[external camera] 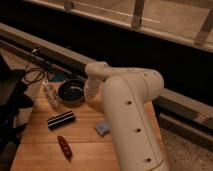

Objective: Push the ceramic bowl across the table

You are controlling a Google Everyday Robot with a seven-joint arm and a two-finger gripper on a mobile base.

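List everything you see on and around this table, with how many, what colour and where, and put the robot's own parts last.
table: one, light-brown wooden planks, lower left of the view.
ceramic bowl: one, glossy dark, far end of the table, right beside the arm.
clear bottle: one, pale and translucent, just left of the bowl.
black ridged bar: one, black, lying mid-table in front of the bowl.
reddish-brown item: one, near the table's front edge.
blue piece: one, light blue, by the arm's base side.
cables: a dark tangle, beyond the table's far left corner.
arm: one, white, reaching over the right of the table.
tool: one, white, at the bowl's right rim, largely hidden by the arm.
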